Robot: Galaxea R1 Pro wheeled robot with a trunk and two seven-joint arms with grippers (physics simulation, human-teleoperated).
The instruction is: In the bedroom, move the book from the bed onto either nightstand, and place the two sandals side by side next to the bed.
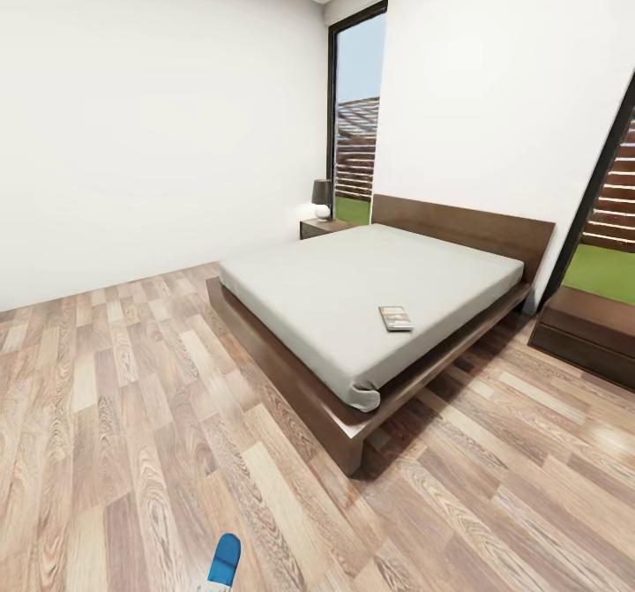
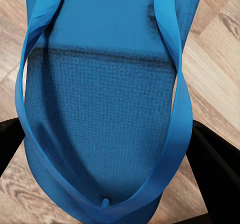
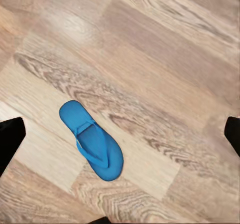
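One bright blue flat sandal [image 2: 100,119] sat clamped in the left claw [image 2: 107,159]; its twin [image 3: 92,141] lay on the plank floor [image 3: 165,58] under the spread right claw [image 3: 120,134], awaiting pickup, I judged.

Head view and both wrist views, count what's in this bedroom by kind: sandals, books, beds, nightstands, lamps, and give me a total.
Sandals: 2
Book: 1
Bed: 1
Nightstands: 2
Lamp: 1
Total: 7

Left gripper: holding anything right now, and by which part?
Yes. The left gripper holds a blue sandal, its dark fingers at either side edge of the sole, near the end where the straps meet. Exact contact can't be told.
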